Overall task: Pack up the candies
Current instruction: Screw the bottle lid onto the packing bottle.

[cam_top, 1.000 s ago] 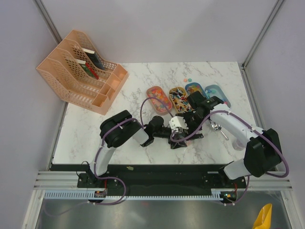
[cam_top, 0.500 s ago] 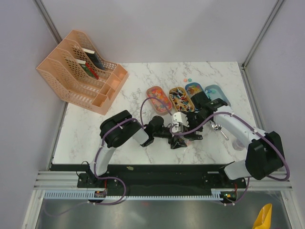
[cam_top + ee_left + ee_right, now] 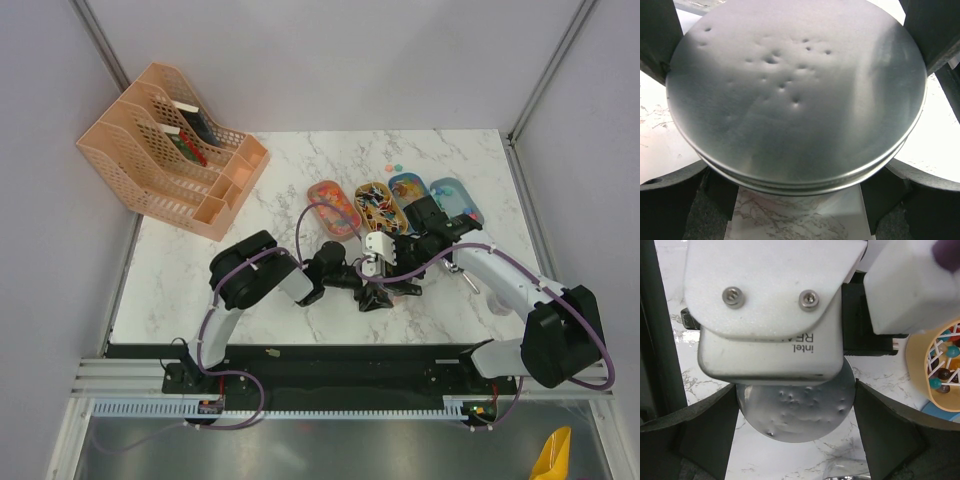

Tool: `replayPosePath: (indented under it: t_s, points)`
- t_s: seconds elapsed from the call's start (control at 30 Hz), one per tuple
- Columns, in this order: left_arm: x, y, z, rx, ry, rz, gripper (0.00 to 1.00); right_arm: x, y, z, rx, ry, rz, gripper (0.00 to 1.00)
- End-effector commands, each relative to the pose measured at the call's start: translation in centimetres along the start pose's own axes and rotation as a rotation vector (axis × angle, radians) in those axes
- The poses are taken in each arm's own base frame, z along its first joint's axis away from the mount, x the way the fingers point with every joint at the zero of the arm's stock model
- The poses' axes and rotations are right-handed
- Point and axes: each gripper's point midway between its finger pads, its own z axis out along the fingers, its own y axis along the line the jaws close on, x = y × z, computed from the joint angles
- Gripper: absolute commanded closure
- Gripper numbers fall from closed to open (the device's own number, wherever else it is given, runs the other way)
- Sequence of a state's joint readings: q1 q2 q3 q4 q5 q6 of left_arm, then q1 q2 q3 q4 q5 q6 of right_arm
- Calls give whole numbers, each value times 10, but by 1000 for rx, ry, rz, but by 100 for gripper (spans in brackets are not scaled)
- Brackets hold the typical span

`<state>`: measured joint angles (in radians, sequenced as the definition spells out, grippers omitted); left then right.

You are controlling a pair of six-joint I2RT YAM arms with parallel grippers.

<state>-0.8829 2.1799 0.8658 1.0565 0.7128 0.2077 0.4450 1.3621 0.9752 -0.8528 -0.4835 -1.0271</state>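
The table (image 3: 320,155) is grey-veined white marble, the lid (image 3: 795,95) dimpled silver, the candies (image 3: 378,206) multicoloured, the organiser (image 3: 150,150) peach.

On my feed, a white marble-patterned desk (image 3: 200,290) sits boxed in by plain pale grey walls (image 3: 330,60) with slim aluminium corner posts (image 3: 552,68). A peach perforated plastic file organiser (image 3: 150,170) stands at its far left corner. The light is even and the shadows soft.

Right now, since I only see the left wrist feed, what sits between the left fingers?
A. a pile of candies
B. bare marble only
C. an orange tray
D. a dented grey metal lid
D: a dented grey lid spans the gap between the left fingers.
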Motion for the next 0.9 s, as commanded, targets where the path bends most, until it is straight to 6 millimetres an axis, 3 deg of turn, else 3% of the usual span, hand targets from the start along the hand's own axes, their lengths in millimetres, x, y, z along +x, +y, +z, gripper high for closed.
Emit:
replayPosePath:
  t_s: [0.0,0.03,0.1,0.37,0.4,0.6,0.73,0.87]
  points:
    - [113,-25,-32,-59,363,-314,83,34,37,2,-122,140,160,11]
    - [113,-26,-32,-53,366,-315,79,34,35,1,-113,143,148,2]
    - [114,-27,-33,-48,373,-320,66,31,28,-2,-89,138,119,2]
    - [107,-41,-44,5,404,-326,39,22,8,-14,-21,133,97,2]
    - [102,-45,-47,16,402,-324,1,20,6,-15,-14,128,94,2]
    - [96,-66,-59,96,427,-356,0,17,2,-19,12,115,89,2]
    - [98,-69,-65,93,449,-363,0,13,-2,-23,37,102,87,2]
    - [87,-63,-70,61,445,-341,0,4,-3,-27,45,66,95,2]
